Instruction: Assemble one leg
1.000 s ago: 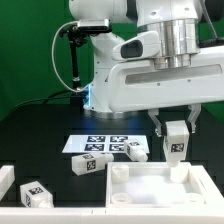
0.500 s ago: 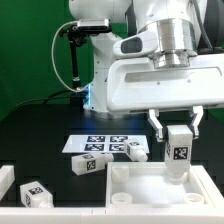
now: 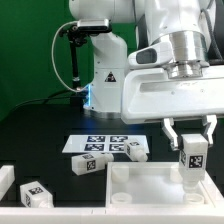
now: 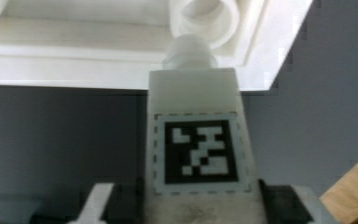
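My gripper [image 3: 191,137] is shut on a white leg [image 3: 192,160] with a black-and-white tag, holding it upright over the right front corner of the large white tray piece [image 3: 150,190]. In the wrist view the leg [image 4: 197,125] fills the middle between my fingers [image 4: 105,200], and its far end points at a raised corner of the tray piece [image 4: 87,40]. Other legs lie on the table: one [image 3: 86,165] before the marker board, one [image 3: 136,150] at its right end, and one [image 3: 35,194] at the exterior view's lower left.
The marker board [image 3: 100,144] lies on the black table behind the tray piece. A white block [image 3: 5,182] sits at the exterior view's left edge. The robot base [image 3: 100,70] and a green backdrop stand behind.
My gripper has moved with the leg toward the exterior view's right and a little lower, from above the tray piece's rear rim to its right front corner.
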Available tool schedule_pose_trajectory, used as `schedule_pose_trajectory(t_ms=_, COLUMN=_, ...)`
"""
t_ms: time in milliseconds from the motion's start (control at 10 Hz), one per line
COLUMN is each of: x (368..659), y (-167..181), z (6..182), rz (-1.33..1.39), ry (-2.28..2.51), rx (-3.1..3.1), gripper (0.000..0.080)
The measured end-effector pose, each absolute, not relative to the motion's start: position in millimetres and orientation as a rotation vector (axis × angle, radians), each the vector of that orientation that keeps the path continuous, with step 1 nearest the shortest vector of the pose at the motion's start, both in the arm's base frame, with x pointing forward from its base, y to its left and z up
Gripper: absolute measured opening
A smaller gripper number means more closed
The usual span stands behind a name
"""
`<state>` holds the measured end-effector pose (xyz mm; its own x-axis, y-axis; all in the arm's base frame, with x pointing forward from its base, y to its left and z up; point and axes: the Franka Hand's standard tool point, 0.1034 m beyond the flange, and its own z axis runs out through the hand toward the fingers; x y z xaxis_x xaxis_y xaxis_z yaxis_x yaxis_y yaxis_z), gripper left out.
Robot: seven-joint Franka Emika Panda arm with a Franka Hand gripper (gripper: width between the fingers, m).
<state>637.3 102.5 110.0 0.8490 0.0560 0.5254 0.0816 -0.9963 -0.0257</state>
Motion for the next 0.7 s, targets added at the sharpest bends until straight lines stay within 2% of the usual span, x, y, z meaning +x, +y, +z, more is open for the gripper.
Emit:
schedule_pose_trajectory(t_ms=200, x=633.6, y=104.6, z=100.4, rz=-0.823, ry=-0.119, rx=-2.982, gripper=0.0285)
schedule_pose_trajectory(t_ms=700, x=630.7, y=113.1, z=90.8, rz=-0.822, ry=-0.14, rx=-2.981, gripper=0.0285)
